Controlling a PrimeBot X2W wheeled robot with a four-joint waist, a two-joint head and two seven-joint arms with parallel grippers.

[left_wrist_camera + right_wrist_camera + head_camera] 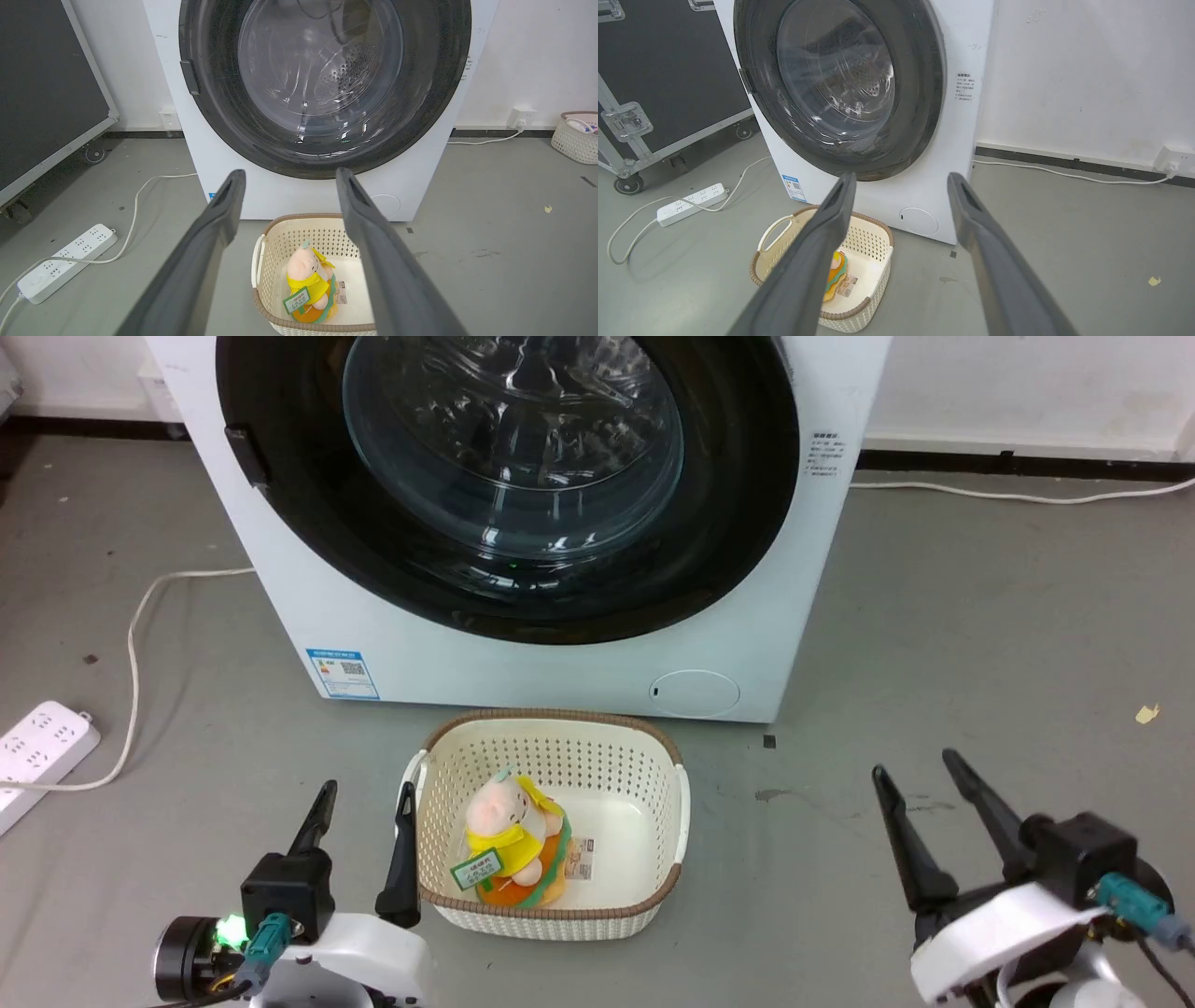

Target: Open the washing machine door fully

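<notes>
Door: the door filled the upper middle of the head view and, look at that, it sat shut, flush in the front of the washing machine, with a glossy black rim, bulging clear glass and the drum showing through.
Latch: a small dark latch sat on the rim's left edge, upper left of the frame.
Left gripper: the left gripper was down at the lower left, fingers spread and holding nothing. One finger looked just beside the basket's left wall, and the gripper was well short of the door.
Right gripper: the right gripper was at the lower right, fingers parted too, with nothing between them, over bare floor and well apart from the machine.
Basket: a cream basket with a brown rim stood at bottom centre, just in front of the machine.
Toy: a plush toy, pink head and yellow wrap, lay in the basket's left half.
Flap: a round white flap sat low on the machine's front, right of centre.
Sticker: a blue sticker was at the front's lower left.
Power strip: a white power strip lay at the left edge, its cable curving up toward the machine.
Right wrist view: it caught the door at an angle, upper left, with a black case on wheels at far left.
</notes>
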